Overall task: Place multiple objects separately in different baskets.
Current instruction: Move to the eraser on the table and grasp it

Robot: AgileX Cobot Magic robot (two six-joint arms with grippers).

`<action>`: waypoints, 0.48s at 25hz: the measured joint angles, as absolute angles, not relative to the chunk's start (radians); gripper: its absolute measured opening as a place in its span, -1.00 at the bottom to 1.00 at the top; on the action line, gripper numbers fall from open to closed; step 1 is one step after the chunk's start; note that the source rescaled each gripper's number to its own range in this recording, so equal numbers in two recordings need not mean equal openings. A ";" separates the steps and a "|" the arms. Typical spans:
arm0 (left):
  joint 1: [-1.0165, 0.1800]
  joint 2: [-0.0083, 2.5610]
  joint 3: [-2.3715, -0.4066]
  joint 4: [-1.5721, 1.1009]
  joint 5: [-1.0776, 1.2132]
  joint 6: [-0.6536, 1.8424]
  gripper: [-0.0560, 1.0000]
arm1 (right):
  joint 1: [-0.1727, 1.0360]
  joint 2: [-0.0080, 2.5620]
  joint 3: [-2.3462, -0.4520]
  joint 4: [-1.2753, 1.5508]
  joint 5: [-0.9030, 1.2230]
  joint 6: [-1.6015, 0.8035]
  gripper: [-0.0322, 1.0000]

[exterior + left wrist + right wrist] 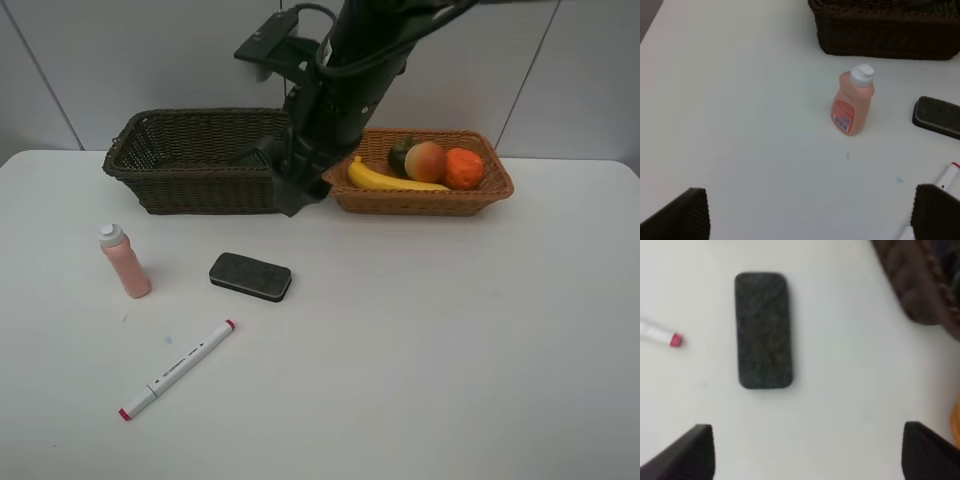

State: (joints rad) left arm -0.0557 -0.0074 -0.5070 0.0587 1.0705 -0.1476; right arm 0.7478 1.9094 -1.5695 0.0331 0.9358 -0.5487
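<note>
Eraser block lies seemingly just ahead of the wide-spread, empty right claw.

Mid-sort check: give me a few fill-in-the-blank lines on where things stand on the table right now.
1. The pink bottle stands ____ on the table.
2. The orange-tan basket holds the peach, the orange and a yellow ____.
3. The right hand, with the eraser block lying on the table in front of it, has its jaws ____.

Missing words: upright; banana; open.
</note>
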 joint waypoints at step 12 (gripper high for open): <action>-0.056 -0.007 -0.507 0.059 1.071 -0.148 1.00 | 0.796 2.127 -1.569 0.150 0.835 -0.571 0.73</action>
